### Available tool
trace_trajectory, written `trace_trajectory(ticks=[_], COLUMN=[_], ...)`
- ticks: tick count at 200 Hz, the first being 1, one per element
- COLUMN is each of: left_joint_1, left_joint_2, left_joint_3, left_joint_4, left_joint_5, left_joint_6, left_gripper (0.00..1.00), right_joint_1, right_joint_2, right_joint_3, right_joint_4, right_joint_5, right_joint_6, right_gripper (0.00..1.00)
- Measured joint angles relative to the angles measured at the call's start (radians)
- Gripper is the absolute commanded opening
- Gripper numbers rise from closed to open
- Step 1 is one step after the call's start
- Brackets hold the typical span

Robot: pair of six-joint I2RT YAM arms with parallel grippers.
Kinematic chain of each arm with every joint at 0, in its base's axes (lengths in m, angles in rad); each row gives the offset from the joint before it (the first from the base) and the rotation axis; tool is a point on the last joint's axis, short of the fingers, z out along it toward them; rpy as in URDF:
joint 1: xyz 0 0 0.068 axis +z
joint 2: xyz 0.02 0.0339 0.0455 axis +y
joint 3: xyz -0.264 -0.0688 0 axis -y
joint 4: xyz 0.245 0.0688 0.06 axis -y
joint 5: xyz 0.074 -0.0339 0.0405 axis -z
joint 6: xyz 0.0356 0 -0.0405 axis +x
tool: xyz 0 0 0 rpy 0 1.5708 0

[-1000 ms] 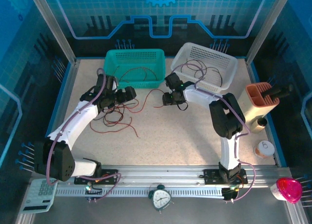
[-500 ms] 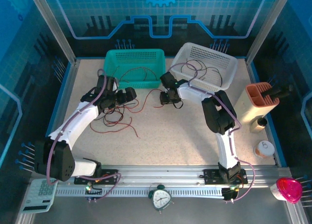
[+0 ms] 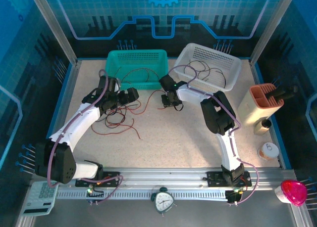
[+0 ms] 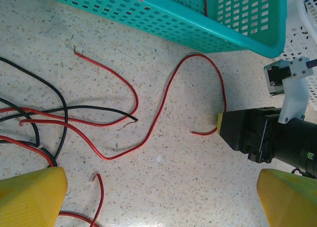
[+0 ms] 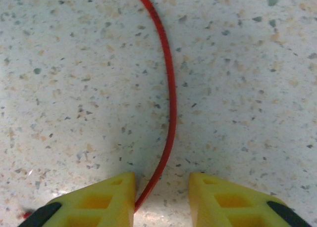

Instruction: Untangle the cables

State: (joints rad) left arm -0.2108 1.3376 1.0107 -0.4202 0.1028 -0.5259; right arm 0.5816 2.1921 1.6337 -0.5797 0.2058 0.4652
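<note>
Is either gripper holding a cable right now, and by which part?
Nothing is held. The right gripper, closing, straddles a red cable; the left gripper is open above loose cables.

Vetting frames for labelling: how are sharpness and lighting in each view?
Top external: even light on the table, blue cast around, cables thin but visible. Left wrist: sharp, red cable crisp. Right wrist: close-up, red cable soft-edged, shadow pooled by the right pincer.

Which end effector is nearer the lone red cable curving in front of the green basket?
Right. The right end effector straddles the red cable, one finger on each side. The left end effector hangs higher and to its left, near the tangled cables.
</note>
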Motion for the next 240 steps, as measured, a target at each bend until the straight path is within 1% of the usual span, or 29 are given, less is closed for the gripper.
trace_trajectory(ticks=[16,34,62,88,144,170,205,240], left_joint_1=[0.0,0.0,0.0,0.0,0.0,0.0,0.0,0.0], left_joint_2=[0.0,0.0,0.0,0.0,-0.013,-0.021,-0.024,-0.024], left_joint_3=[0.0,0.0,0.0,0.019,0.138,0.195,0.244,0.246], left_joint_4=[0.0,0.0,0.0,-0.01,-0.038,-0.05,-0.053,-0.051], left_joint_5=[0.0,0.0,0.0,0.0,0.003,0.019,0.054,0.082], left_joint_6=[0.0,0.0,0.0,0.001,0.008,0.013,0.062,0.112], left_gripper=[0.99,0.99,0.99,0.99,0.99,0.99,0.99,0.98], right_joint_1=[0.0,0.003,0.003,0.005,0.02,0.024,0.029,0.029], right_joint_2=[0.0,-0.001,-0.024,-0.092,-0.362,-0.451,-0.515,-0.558], right_joint_3=[0.0,0.0,-0.033,-0.091,-0.129,-0.129,-0.129,-0.122], right_joint_4=[0.0,0.009,0.031,0.03,0.071,0.1,0.11,0.11], right_joint_5=[0.004,-0.007,-0.027,-0.035,-0.056,-0.068,-0.097,-0.132], right_joint_6=[0.0,0.01,0.009,0.004,-0.015,-0.016,-0.022,-0.023], right_gripper=[0.12,0.0,0.0,0.0,0.0,0.0,0.0,0.0])
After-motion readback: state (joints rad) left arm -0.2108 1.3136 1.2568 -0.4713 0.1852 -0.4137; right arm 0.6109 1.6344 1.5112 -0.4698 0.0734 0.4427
